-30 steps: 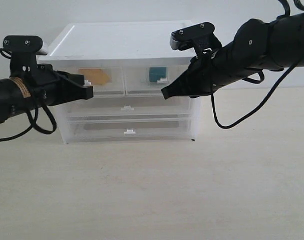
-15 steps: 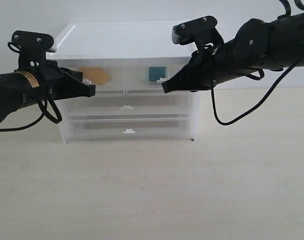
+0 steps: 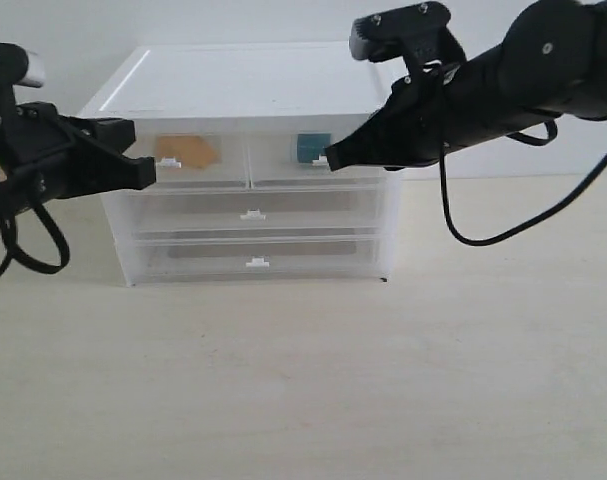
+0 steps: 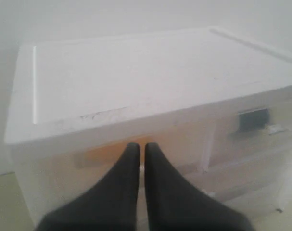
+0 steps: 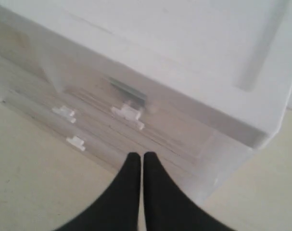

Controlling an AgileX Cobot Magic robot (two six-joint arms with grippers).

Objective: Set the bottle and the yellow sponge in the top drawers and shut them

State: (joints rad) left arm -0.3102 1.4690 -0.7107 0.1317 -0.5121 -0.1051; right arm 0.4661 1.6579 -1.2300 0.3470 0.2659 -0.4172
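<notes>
The white cabinet [image 3: 238,85] stands at the back of the table. Both top drawers sit flush with its front. Through the left top drawer [image 3: 188,160] the yellow sponge [image 3: 186,152] shows as an orange patch. The bottle [image 3: 313,147] shows by its teal label inside the right top drawer [image 3: 293,165]. My left gripper [image 3: 148,172] is shut and empty, just left of the left drawer's tab handle. My right gripper [image 3: 330,158] is shut and empty, its tip at the right drawer's handle. The sponge [image 4: 112,147] glows orange behind my left gripper [image 4: 142,147]. My right gripper [image 5: 140,156] points at the drawer fronts.
Two full-width drawers [image 3: 253,215] with white tab handles sit below the top ones, both pushed in. A black cable [image 3: 483,235] hangs from the right arm beside the cabinet. Bare beige tabletop [image 3: 303,380] stretches in front.
My left gripper has drawn back to the left, away from the cabinet front. My right arm has risen slightly, its tip staying near the right drawer's handle.
</notes>
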